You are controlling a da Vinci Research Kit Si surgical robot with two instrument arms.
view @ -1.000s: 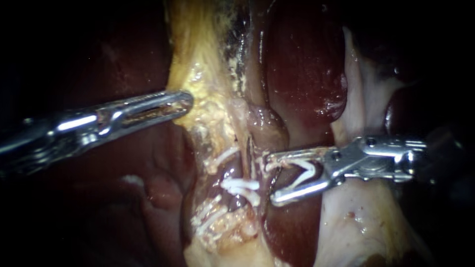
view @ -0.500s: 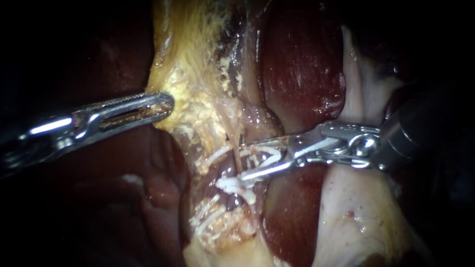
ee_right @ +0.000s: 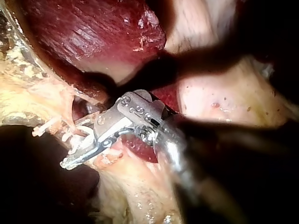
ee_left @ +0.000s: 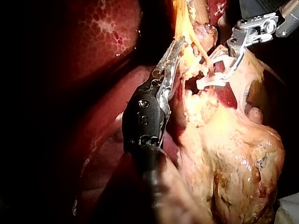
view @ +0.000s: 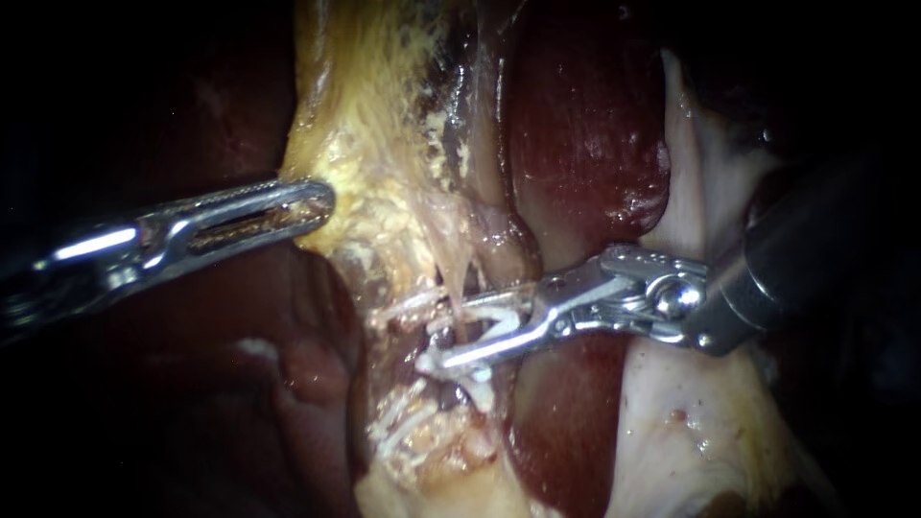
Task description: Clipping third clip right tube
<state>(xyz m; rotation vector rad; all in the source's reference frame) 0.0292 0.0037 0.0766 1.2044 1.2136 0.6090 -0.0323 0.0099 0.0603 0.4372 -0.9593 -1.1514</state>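
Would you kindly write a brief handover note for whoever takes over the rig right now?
Left instrument: jaws shut on the yellowish tissue, holding it to the side.
Right instrument: jaws hold a white clip astride the thin tube.
Done: clip is brought across the tube; other white clips sit nearby.
Left: a gap shows between the jaws, so the clip is not yet closed; squeeze it, release, back out.

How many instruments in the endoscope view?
2. The left instrument enters from the left, jaws shut on yellow tissue; the right instrument enters from the right, jaws holding a white clip.
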